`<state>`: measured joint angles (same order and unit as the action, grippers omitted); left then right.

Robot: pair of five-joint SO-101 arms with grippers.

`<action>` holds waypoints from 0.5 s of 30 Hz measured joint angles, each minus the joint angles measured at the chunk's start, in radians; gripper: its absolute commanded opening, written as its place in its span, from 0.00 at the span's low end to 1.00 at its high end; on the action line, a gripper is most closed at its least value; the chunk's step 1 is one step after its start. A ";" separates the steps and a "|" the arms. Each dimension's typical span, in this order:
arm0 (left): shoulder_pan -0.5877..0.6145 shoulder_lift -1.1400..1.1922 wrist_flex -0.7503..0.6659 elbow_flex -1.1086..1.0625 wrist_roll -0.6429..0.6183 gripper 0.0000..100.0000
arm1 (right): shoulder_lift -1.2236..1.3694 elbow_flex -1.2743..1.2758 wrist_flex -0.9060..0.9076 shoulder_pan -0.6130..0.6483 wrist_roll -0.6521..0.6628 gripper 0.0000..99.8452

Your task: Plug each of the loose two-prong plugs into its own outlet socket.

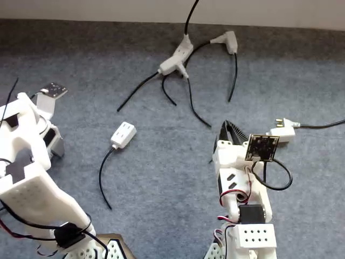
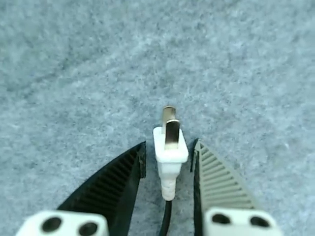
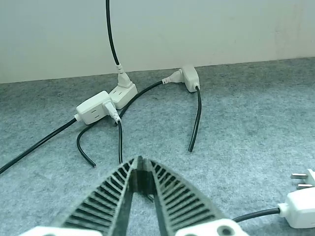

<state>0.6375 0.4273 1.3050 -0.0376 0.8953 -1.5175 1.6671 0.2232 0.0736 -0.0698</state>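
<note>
I am closing my left jaws around a white two-prong plug (image 2: 170, 150), not yet touching its body from either side. One metal prong is sitting above the other, and both are pointing away from me toward the grey tabletop (image 2: 74, 73). Its black cord (image 2: 166, 221) is running back between the jaws. In the high view my left arm (image 1: 27, 178) is standing at the left edge of the tabletop, its jaws down on it. My right jaws are resting pressed together with nothing between them, their ribbed tips meeting. They are hanging low over the tabletop and facing the pale back wall (image 3: 221, 29). Just beside them, on my right, a second loose plug (image 1: 282, 130) is lying on the tabletop with its prongs bare, and its cord is trailing off to the right edge. Between my two arms a free outlet socket (image 1: 123, 135) is lying with its slots showing and a short black lead (image 1: 102, 178) curling toward me. Farther back, two joined white sockets (image 1: 175, 60) are lying against each other with plugs seated in them and cords spreading out. Near them, close to the wall, another white socket (image 1: 229, 42) is lying with a plug in its side.
</note>
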 measured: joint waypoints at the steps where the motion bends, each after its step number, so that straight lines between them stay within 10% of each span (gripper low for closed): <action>1: 0.000 0.000 0.002 0.000 0.000 0.06 | 0.000 0.000 0.000 0.000 0.000 0.01; 15: -0.057 -0.009 0.014 0.025 0.000 0.01 | 0.000 0.000 0.000 0.000 0.000 0.01</action>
<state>0.5808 0.4181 1.3188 -0.0130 0.8953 -1.5175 1.6671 0.2232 0.0736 -0.0698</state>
